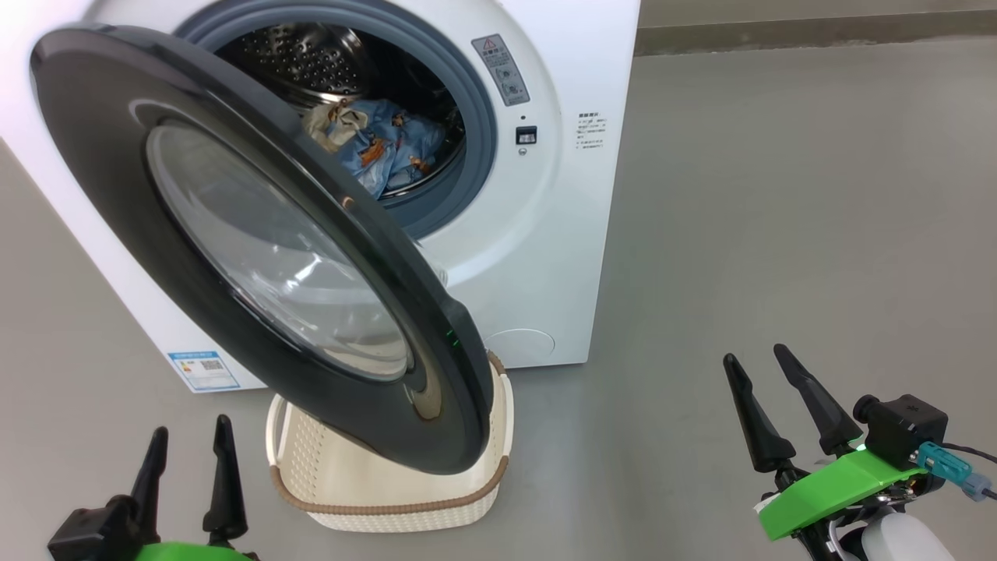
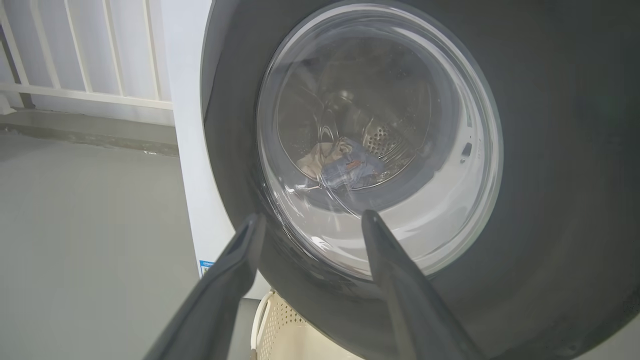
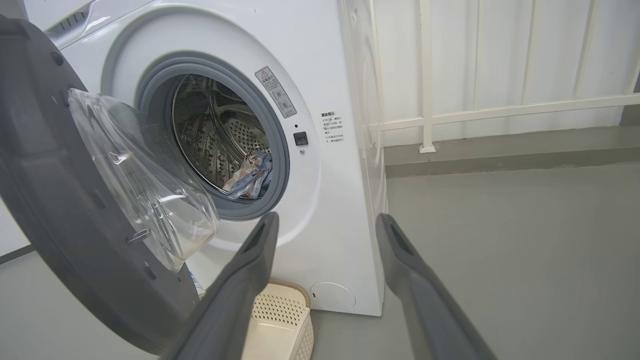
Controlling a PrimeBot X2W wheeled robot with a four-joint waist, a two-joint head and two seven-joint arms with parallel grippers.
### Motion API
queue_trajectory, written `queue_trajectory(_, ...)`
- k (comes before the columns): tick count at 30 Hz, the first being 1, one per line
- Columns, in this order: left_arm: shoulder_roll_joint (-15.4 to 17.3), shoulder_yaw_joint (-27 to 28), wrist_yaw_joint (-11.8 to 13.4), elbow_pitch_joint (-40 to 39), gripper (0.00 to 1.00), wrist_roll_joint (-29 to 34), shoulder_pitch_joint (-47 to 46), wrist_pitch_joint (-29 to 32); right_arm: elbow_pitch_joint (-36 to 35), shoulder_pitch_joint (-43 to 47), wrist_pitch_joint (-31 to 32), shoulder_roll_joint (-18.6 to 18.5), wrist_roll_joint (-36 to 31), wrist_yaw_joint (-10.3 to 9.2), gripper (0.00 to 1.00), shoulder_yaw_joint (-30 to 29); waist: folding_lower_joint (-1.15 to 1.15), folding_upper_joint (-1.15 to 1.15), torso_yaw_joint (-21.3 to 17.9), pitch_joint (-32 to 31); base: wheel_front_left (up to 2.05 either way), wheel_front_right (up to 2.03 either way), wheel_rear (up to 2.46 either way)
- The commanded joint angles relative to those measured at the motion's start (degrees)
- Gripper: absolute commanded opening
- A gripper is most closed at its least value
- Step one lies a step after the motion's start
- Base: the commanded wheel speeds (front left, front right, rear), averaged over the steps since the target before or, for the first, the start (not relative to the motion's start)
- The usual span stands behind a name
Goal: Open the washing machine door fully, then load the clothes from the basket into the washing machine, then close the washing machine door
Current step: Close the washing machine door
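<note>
Left pincer (image 1: 192, 425) near washing machine door (image 1: 257, 234)

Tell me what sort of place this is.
Probably a laundry spot on a balcony or utility area: a white washing machine on bare grey floor, a basket in front, white railing behind.

Grey floor (image 1: 779, 195); white railing (image 3: 425, 75)

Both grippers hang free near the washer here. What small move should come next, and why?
Probably close the right gripper and bring it toward the washing machine's opening: the clothes lie inside the washing machine, what shows of the basket looks empty, and the door stands ajar.
</note>
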Motion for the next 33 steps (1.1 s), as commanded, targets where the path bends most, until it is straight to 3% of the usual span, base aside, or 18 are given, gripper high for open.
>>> queue_trajectory(1, 0.54, 2.28, -0.28, -1.32, 1.0, 0.55, -1.57, -0.52, -1.6, -1.14, -0.28, -0.74, -0.47, 0.09, 1.0, 1.04, 0.0, 0.0, 0.31, -0.01, 0.0, 0.0, 0.0)
queue_trajectory(4, 0.42, 2.34, -0.38, -1.17, 1.0, 0.46, -1.64, -0.52, -1.68, -1.43, -0.28, -0.67, -0.45, 0.09, 0.96, 1.14, 0.0, 0.0, 0.67, -0.04, 0.0, 0.0, 0.0)
queue_trajectory(5, 0.36, 2.35, -0.43, -1.11, 1.0, 0.45, -1.71, -0.52, -1.73, -1.61, -0.28, -0.66, -0.43, 0.09, 0.82, 1.11, 0.0, 0.0, 0.94, -0.04, 0.0, 0.0, 0.0)
queue_trajectory(6, 0.3, 2.32, -0.5, -1.04, 1.0, 0.44, -1.78, -0.52, -1.8, -1.81, -0.28, -0.65, -0.39, 0.09, 0.56, 1.09, 0.0, 0.0, 1.24, -0.07, 0.0, 0.0, 0.0)
queue_trajectory(7, 0.24, 2.26, -0.57, -0.95, 1.0, 0.45, -1.83, -0.52, -1.94, -2.0, -0.28, -0.63, -0.34, 0.09, 0.44, 1.13, 0.0, 0.0, 1.58, -0.11, 0.0, 0.0, 0.0)
queue_trajectory(9, 0.11, 2.18, -0.66, -0.85, 1.0, 0.44, -1.82, -0.52, -2.4, -2.34, -0.28, -0.55, -0.29, 0.09, 0.0, 1.3, 0.0, 0.0, 2.34, -0.21, 0.0, 0.0, 0.0)
queue_trajectory(16, -0.31, 1.9, -0.79, -0.46, 1.0, 0.33, -1.59, -0.52, -6.58, -4.05, -0.28, 0.39, -0.23, 0.09, 0.0, 2.31, 0.0, 0.0, 5.75, -0.56, 0.0, 0.0, 0.0)
queue_trajectory(25, -0.85, 0.97, -0.96, 0.25, 1.0, -0.02, -1.55, -0.52, -19.53, -6.77, -0.28, 2.57, 0.7, 0.09, 0.0, 4.31, 0.0, 0.0, 10.37, -1.16, 0.0, 0.0, 0.0)
queue_trajectory(33, -1.08, 0.81, -1.08, 0.74, 1.0, -0.17, -1.57, -0.52, -26.44, -8.38, -0.28, 2.89, 1.17, 0.09, 0.0, 9.7, 0.0, 0.0, 13.73, -1.62, 0.0, 0.0, 0.0)
